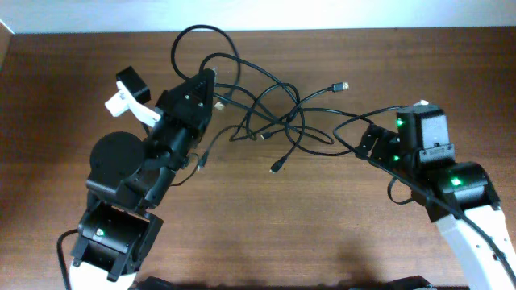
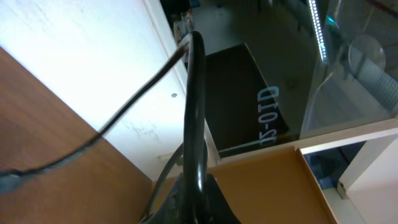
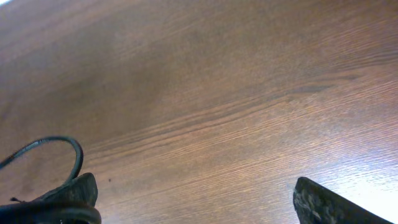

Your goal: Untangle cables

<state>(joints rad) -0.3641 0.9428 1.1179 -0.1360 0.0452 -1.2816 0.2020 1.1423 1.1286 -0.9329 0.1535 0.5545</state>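
At the left jaws: pressed together on one strand of the cables (image 2: 198, 112), which rises smooth and glossy from between them. A thinner strand runs off to the left.
At the right jaws: spread wide with nothing between them. A loop of cord (image 3: 76, 155) curls just beside one finger (image 3: 74, 190); I cannot tell whether it touches.
Cables: the main knot (image 1: 266, 119) hangs in the air between the two arms, toward the far edge, its loops crossing over and under one another.
Progress: barely begun, I judge. No cord lies apart from the rest, though a few plug ends (image 1: 343, 86) stick out free of the knot.
Left to do: draw out each cord and lay it down separately.
Materials: thin, round, black, flexible cords with small silvery-tipped plugs. The bench (image 1: 322, 225) is flat, matte brown wood grain.
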